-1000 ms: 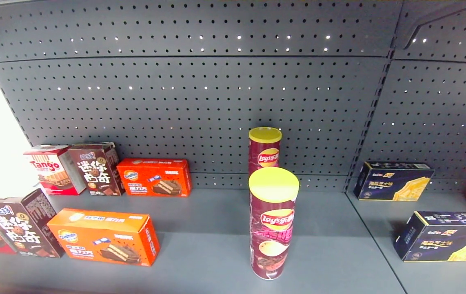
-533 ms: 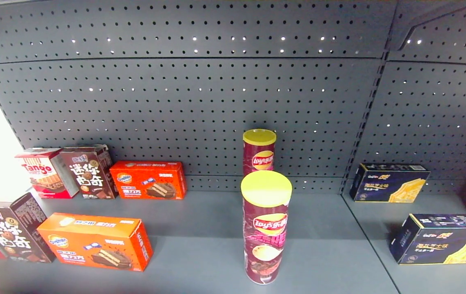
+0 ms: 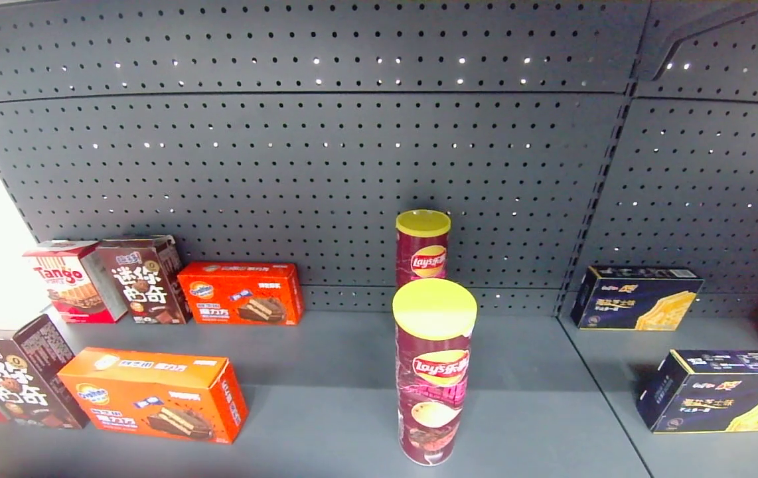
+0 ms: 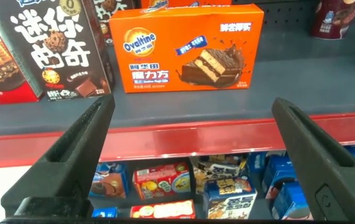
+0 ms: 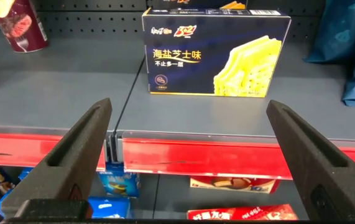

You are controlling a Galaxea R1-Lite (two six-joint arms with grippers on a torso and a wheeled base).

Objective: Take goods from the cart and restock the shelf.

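Both arms are held level with the red front edge of the grey shelf (image 3: pixel 352 362), the left gripper (image 4: pixel 193 165) and right gripper (image 5: pixel 189 165) spread wide and empty, facing an upright orange cake box (image 4: pixel 186 46) and a navy wafer box (image 5: pixel 216 53) standing on it.

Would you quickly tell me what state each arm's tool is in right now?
Left tool: open, holding nothing.
Right tool: open, holding nothing.
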